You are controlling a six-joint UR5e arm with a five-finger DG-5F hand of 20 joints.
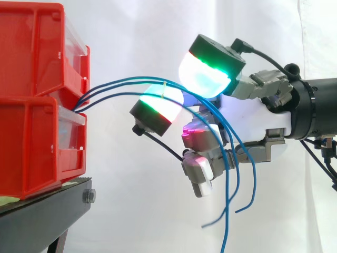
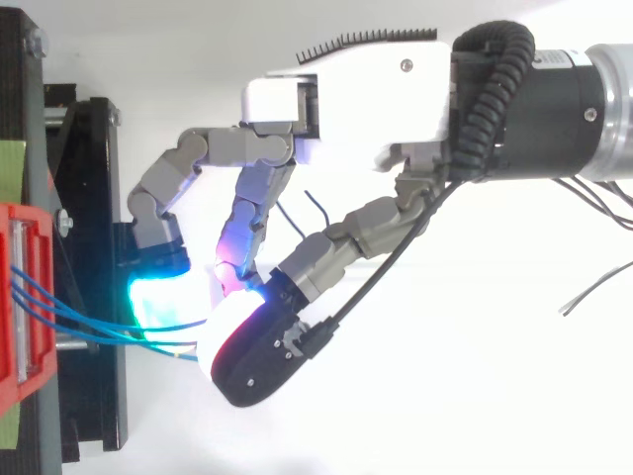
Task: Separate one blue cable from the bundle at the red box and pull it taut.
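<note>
Centre frame, I see the hand (image 2: 366, 99), its fingers (image 1: 208, 74) open around the blue cables (image 1: 124, 79) running from the red bins (image 1: 31, 132) at left.

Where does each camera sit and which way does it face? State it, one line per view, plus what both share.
Side view: beside the work, level with it, facing the red bins and blue cables; the hand enters from the right.
Top view: overhead, looking down; the hand and wrist reach in from the right.
Shared: fingers open round the blue cables by the red bins.
</note>
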